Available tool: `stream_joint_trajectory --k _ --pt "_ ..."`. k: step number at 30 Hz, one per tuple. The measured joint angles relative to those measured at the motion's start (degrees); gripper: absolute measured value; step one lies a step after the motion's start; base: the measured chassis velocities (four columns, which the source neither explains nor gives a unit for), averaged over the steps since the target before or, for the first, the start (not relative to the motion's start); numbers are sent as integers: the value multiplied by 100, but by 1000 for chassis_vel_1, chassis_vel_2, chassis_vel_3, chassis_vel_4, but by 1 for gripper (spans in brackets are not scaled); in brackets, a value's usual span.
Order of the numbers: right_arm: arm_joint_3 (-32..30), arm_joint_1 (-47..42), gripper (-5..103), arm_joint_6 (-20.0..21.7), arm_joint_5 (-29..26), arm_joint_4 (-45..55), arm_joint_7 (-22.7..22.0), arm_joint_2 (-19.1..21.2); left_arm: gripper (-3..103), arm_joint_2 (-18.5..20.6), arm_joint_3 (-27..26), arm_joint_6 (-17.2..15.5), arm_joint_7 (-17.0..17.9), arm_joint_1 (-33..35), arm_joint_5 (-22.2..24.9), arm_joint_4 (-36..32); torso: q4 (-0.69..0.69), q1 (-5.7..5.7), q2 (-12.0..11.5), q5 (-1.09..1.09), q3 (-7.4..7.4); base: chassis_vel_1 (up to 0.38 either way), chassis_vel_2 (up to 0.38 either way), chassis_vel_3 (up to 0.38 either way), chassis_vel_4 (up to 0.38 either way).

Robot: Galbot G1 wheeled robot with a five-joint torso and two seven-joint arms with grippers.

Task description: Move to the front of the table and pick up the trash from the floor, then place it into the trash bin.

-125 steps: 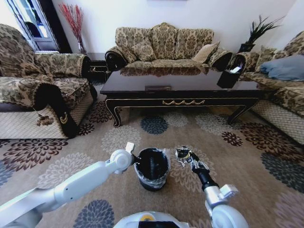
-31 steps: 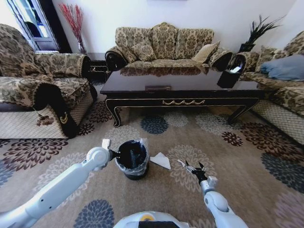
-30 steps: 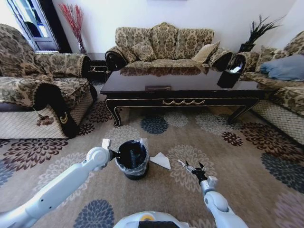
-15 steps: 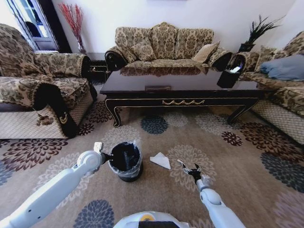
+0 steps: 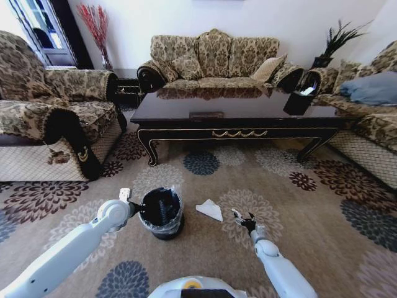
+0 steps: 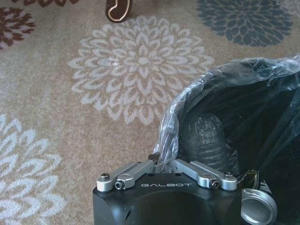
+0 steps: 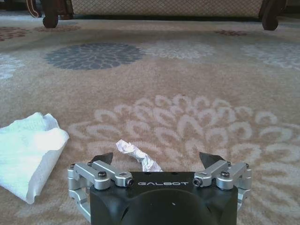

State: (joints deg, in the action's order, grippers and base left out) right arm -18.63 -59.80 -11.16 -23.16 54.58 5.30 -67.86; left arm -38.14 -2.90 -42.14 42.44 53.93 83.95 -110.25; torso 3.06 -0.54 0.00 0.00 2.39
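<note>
Right pincer (image 7: 157, 161), fingers apart, straddles a crumpled wrapper (image 7: 138, 155) on the carpet; left pincer (image 6: 164, 164) clamped on the trash bin (image 6: 243, 117) liner.

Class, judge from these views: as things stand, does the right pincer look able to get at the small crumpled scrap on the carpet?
Probably yes. The right pincer is open and low over the carpet, with the crumpled scrap lying between its fingers and nothing in between. The white paper piece lies off to one side, clear of it.
</note>
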Motion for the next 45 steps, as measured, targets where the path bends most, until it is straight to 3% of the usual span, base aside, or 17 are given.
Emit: stream_joint_trajectory --k 10,14,16,20,26,30,45 --pt "83 174 85 -85 90 -295 45 -70 0 -17 52 0 72 -85 81 -11 0 0 0 0 0 0 0 0 0" --pt "88 232 63 -135 188 -479 65 -150 0 -67 105 1 99 -181 165 38 0 0 0 0 0 0 0 0 0" --pt "88 246 63 -136 190 -504 65 -156 0 -73 117 0 101 -189 169 48 0 0 0 0 0 0 0 0 0" --pt "92 294 36 -160 200 -635 67 -150 0 -91 143 1 102 -195 170 59 -1 0 0 0 0 0 0 0 0" --pt "99 277 20 -167 210 -626 69 -145 0 -97 144 1 95 -201 168 69 -1 0 0 0 0 0 0 0 0" --pt "85 227 2 -171 221 -559 67 -160 0 -123 166 0 94 -191 151 50 0 0 0 0 0 0 0 0 0" --pt "-41 -46 0 -159 163 -95 32 -65 0 -145 213 0 109 -115 77 -51 -1 1 0 0 0 0 0 0 0"
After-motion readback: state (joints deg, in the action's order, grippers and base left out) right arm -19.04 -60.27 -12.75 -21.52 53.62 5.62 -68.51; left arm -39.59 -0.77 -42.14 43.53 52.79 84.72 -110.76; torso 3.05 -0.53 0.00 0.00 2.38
